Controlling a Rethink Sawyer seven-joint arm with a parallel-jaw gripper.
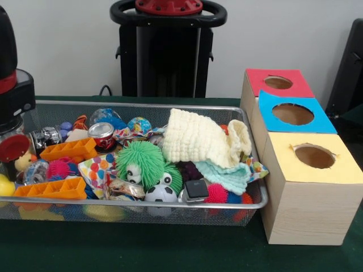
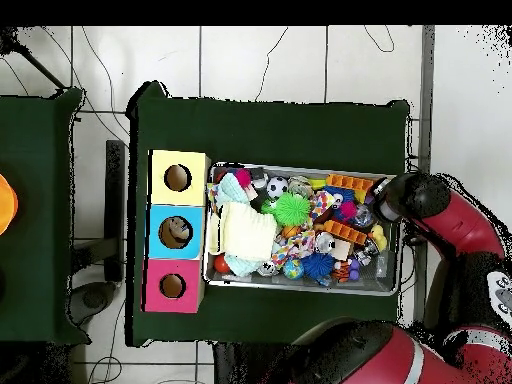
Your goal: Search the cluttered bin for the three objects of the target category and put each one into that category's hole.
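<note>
The red-and-black arm's gripper (image 1: pixel 12 148) dips into the silver wire-mesh basket (image 1: pixel 142 107), its grip impossible to tell; cream knitted cloth (image 1: pixel 198 137), green fuzzy ball (image 1: pixel 140 161) and orange trays (image 1: pixel 68 150) crowd it.

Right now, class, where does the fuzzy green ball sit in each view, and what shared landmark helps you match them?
Front view: the fuzzy green ball lies centre-front in the wire basket, left of the cream knitted cloth.
Overhead view: the ball is mid-basket, right of the cloth.
Shared landmark: the yellow-topped box.
</note>
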